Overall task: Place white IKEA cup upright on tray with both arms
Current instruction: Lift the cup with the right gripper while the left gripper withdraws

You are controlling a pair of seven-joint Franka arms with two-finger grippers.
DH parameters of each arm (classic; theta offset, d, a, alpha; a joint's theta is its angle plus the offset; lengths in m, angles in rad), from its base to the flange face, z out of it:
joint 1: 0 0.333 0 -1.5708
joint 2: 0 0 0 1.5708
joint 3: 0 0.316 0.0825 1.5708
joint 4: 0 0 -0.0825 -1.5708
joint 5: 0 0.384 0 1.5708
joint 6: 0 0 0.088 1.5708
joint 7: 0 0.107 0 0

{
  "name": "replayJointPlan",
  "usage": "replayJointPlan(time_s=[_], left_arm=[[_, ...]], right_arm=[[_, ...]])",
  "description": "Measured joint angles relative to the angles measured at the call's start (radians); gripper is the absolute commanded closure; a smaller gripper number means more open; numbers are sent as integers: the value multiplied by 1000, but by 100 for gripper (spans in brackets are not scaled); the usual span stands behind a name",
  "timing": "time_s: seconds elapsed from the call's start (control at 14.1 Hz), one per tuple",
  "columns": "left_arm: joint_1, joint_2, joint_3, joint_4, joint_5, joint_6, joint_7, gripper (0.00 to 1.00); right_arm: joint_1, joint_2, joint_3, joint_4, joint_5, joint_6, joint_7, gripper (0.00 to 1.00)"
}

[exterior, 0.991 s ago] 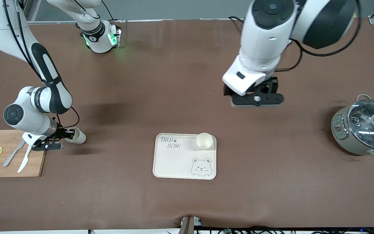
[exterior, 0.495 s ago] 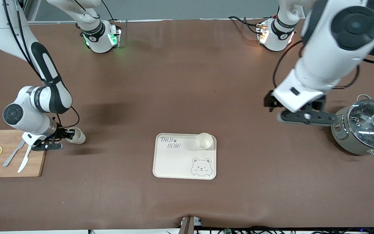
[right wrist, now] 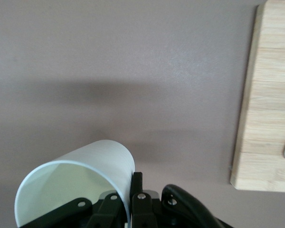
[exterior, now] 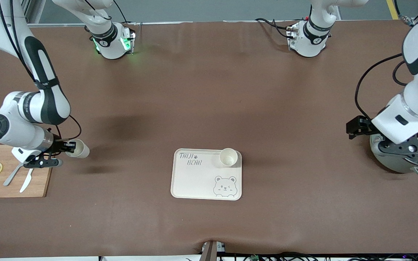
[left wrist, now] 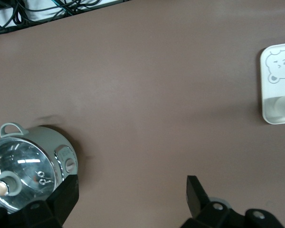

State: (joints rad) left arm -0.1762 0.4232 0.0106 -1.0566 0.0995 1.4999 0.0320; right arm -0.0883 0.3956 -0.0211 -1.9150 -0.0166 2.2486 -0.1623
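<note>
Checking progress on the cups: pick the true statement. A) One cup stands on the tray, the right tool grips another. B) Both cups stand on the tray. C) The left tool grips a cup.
A: one upright cup sits on the tray; the right tool pinches the second cup by its rim.

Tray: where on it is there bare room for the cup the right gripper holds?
The tray is bare between its lettering and the bear drawing. An upright cup fills one corner. The right gripper holds its cup beside the cutting board.

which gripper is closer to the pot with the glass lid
Left. The left gripper is open high up beside the pot, at the left arm's end of the table. The right gripper is by the cutting board, shut on a white cup.
</note>
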Motion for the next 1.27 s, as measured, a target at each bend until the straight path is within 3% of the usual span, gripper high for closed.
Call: replayJointPlan(time_s=[0.28,0.57,0.99,1.27], left_arm=[[78,1,0,-28,0,31,108,0],[140,0,-1,-28,-9,41,150,0],[159,-7,-1,-43,-50,45,145,0],[160,-81,-1,-136,-92,57,104,0]], right_arm=[[24,-72,6,27,77,-135,12,100],[108,-148,16,72,105,-245,161,100],[302,-159,22,113,142,-230,486,100],[432,-144,22,171,152,-176,700,100]])
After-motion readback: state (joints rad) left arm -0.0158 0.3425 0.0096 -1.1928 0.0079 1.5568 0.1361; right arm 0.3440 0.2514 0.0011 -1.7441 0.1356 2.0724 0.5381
